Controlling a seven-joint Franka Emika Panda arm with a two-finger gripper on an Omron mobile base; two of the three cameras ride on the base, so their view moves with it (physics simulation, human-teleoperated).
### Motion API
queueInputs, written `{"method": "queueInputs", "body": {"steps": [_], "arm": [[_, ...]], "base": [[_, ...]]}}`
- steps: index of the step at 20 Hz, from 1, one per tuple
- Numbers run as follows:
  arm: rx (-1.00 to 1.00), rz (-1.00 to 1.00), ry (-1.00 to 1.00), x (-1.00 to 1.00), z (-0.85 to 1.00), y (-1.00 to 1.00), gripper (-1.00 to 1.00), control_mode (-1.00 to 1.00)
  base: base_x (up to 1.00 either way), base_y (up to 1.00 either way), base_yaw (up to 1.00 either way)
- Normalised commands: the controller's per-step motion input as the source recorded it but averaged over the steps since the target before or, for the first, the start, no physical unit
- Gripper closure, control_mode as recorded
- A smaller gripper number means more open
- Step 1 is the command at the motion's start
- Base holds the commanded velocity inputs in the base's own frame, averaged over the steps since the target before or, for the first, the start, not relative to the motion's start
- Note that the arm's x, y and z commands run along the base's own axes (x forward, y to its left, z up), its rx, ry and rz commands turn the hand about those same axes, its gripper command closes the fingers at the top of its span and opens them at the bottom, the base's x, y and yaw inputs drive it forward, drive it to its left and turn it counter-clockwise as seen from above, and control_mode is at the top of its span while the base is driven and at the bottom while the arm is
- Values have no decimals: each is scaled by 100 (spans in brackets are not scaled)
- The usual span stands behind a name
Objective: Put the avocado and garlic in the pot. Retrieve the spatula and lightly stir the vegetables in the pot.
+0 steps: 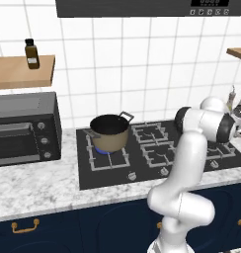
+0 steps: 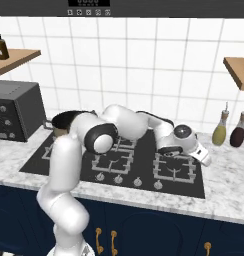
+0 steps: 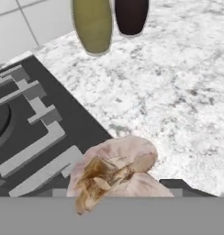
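Note:
The garlic (image 3: 116, 172), a pale papery bulb, is held above the cooktop's right edge. My gripper (image 3: 116, 188) is closed around it. The bulb fills the gap between the finger tips, and one dark fingertip (image 3: 178, 184) shows at its right side. In the right base view the gripper (image 2: 204, 157) reaches low past the cooktop's right end. The brass-tan pot (image 1: 110, 132) with a black inside stands on the left front burner, partly hidden behind my arm in the right base view (image 2: 64, 120). The avocado and the spatula are out of view.
An olive bottle (image 3: 92, 25) and a dark bottle (image 3: 131, 16) stand close behind the garlic by the tiled wall. The black cooktop (image 1: 142, 165) has grey grates. A toaster oven (image 1: 23, 128) sits at the far left, under a wooden shelf (image 1: 19, 71).

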Motion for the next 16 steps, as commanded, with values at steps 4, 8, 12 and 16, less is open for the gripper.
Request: {"method": "queueInputs", "body": {"steps": [4,8,12,16], "arm": [[-4,0,-23,-31,100,77,100,-100],[-1,4,-10,-29,100,80,100,-100],[0,11,-1,-43,100,79,100,-100],[0,10,0,-41,100,69,100,-100]], "base": [[0,0,0],[0,0,0],[0,0,0],[0,0,0]]}}
